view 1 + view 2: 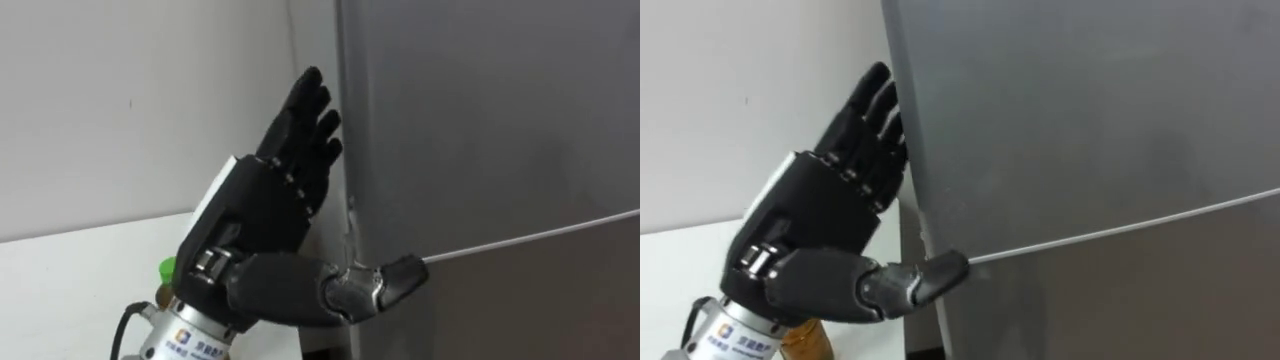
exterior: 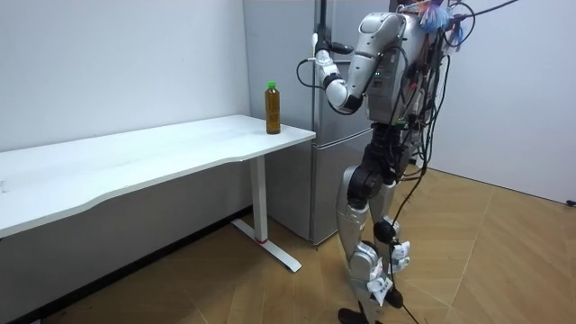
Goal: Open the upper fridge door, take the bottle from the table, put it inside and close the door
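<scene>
Left hand (image 1: 275, 195), fingers straight and empty, rests at the upper fridge door (image 1: 480, 120)'s left edge. It should hook its fingers behind that edge before pulling; the bottle (image 2: 273, 108) stands on the table (image 2: 135, 162) beside the fridge.

Smooth grey metal-look fridge (image 1: 490, 120), matt black plastic left hand (image 1: 265, 215), smooth white table (image 2: 135, 157), wood-plank floor (image 2: 504, 261)

Plain pale wall (image 2: 117, 63) seen behind long white table (image 2: 135, 157). Tabletop carried on white leg (image 2: 260, 202) ending in flat foot. Wooden floor (image 2: 486, 261) laid in angled planks, evenly lit. Second pale wall (image 2: 531, 90) seen at room view's right, edged by white skirting (image 2: 517, 187).
</scene>
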Controlling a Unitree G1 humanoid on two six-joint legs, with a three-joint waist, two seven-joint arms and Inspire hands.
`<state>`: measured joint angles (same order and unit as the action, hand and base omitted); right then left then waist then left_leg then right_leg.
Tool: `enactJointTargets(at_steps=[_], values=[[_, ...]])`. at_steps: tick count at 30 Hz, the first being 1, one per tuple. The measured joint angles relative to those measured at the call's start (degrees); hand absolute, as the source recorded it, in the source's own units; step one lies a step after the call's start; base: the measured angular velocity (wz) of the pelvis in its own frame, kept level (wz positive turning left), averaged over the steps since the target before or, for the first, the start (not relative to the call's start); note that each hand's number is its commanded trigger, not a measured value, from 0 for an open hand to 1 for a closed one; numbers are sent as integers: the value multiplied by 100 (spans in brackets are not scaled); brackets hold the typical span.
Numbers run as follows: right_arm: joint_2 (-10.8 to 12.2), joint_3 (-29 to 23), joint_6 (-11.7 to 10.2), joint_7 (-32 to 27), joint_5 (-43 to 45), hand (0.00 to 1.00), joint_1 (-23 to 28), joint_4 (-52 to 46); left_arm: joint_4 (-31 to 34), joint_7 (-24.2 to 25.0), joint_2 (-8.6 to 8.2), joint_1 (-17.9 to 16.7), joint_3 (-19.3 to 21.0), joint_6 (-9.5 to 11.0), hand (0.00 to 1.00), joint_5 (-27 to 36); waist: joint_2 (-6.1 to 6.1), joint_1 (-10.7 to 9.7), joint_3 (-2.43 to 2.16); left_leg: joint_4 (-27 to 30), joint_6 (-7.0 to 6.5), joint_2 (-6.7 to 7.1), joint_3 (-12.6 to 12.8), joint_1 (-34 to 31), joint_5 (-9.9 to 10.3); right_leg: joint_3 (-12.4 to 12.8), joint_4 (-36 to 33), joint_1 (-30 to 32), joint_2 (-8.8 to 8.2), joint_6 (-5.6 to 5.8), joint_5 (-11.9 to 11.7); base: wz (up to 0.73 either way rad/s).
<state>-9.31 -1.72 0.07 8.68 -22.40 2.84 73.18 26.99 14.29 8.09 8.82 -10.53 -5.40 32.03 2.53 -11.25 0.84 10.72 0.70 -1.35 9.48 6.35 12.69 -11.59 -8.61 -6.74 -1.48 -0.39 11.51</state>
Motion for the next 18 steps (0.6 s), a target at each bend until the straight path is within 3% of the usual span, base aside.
enactJointTargets(at_steps=[5,6,7,8,13,16,18], values=[[-12,173,2,-53,-38,0,-31,-14,0,120,-92,0,-135,-71,0,-6,-24,18,-21,5,0,-4,144,-52,0,5,-5,59,-10,1,0,-1],[-15,241,2,-55,-53,0,-43,-15,0,137,-97,1,-147,-71,10,-5,-30,19,-33,9,0,-7,145,-73,0,3,-14,81,-9,2,-1,0],[-17,296,2,-55,-51,0,-69,-16,0,142,-100,1,-157,-71,62,-6,-33,19,-37,9,0,-10,144,-78,0,6,-22,89,-8,2,-1,0],[-16,318,3,-54,-48,0,-75,-18,0,142,-104,1,-160,-71,100,-6,-29,17,-44,9,0,-11,144,-78,0,7,-24,89,-7,2,-1,0],[-33,442,4,-53,-48,0,-97,-20,-36,133,-113,1,-198,-74,100,-11,-57,17,-34,10,0,-12,144,-78,0,3,-39,85,-12,2,-2,1],[-34,450,24,-41,-28,0,-106,-20,-129,90,-234,1,-101,-79,100,-12,-55,16,-39,10,0,-12,145,-77,0,13,-39,75,-12,3,-3,3],[-35,462,36,-41,-29,0,-108,-21,-129,161,-225,-2,-175,-102,100,-9,-56,18,-39,10,0,-12,146,-74,0,19,-39,69,-11,2,-3,0]])
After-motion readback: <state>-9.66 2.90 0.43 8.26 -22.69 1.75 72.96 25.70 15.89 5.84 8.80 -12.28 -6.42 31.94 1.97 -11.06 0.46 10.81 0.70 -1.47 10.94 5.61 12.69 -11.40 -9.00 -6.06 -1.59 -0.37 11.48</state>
